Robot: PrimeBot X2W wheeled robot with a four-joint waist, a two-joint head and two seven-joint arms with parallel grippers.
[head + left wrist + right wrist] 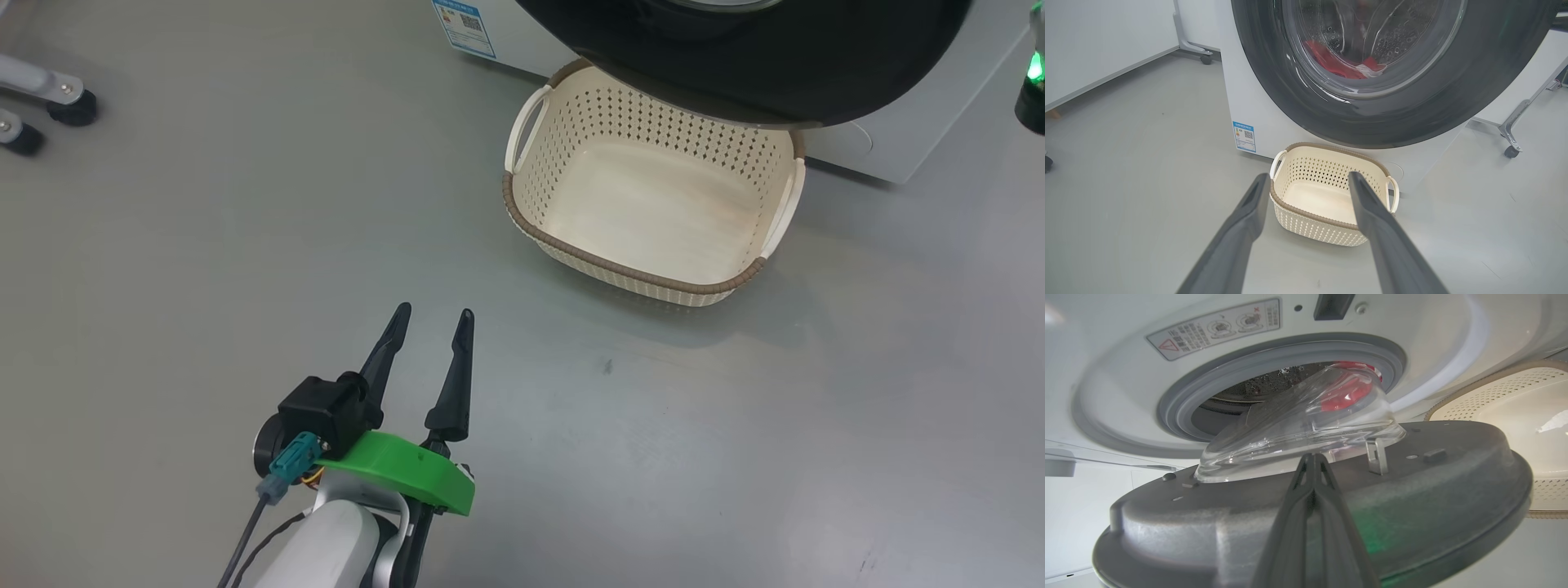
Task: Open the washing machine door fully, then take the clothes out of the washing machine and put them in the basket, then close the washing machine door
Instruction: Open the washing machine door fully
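Grey floor (163, 245) throughout. Lower left: left end effector (433, 312), fingers apart, empty. Centre: basket (620, 122), empty, just before the washing machine (898, 139), under the ajar washing machine door (775, 73). Clothes (1331, 61) lie in the drum. Right end effector (1312, 457), fingers together, at the door's inner face.

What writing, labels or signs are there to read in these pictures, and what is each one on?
Blue sticker, low on the front of the washing machine: a QR code and small print, too small to read.
Warning label, above the drum opening: a red triangle, small pictograms and a red cross; the wording is too blurred to read.
Basket: no writing visible.
No text can be quoted.
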